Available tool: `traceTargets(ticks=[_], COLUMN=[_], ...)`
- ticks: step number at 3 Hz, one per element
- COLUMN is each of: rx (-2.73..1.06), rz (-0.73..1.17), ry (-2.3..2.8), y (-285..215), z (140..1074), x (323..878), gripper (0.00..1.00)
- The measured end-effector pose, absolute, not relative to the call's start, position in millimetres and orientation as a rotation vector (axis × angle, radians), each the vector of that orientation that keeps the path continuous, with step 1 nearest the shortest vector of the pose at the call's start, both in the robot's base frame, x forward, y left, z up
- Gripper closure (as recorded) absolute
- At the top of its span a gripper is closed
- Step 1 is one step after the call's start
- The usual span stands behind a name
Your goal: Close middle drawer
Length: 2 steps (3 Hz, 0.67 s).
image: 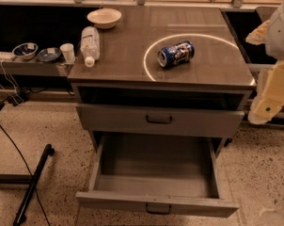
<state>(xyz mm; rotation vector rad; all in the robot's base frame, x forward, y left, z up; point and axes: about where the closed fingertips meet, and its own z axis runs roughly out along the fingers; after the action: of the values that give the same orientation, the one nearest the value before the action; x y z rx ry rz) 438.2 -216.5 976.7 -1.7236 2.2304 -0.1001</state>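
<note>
The middle drawer (pixel 156 204) is pulled far out toward me. Its slim grey front carries a small dark centre pull (pixel 158 209), and its bare grey box interior (pixel 153 161) is empty. Above it, a taller grey drawer front (pixel 132 120) with a like handle stands slightly out under the cabinet top. My arm and gripper (pixel 266 108) hang at the right edge of the view, beside the cabinet's right side. They are higher than the cabinet top and clear of both drawers, touching nothing.
On the cabinet top (pixel 132 55) lie a blue can (pixel 175 53) inside a lit ring, a plastic bottle (pixel 90 45) on its side and a cream bowl (pixel 104 18). A side shelf at left holds bowls (pixel 25 50) and a cup (pixel 67 52). A black stand (pixel 31 187) and cables lie on the floor at left.
</note>
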Motion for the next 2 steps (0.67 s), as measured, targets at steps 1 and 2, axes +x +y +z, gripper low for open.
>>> traceTargets(ticks=[1,2], rx=[-1.724,-1.72], rz=[-0.1,-0.109], ry=[2.23,2.203], y=[-217,-219], z=[977,953], x=[438,437], gripper=[0.0,0.0])
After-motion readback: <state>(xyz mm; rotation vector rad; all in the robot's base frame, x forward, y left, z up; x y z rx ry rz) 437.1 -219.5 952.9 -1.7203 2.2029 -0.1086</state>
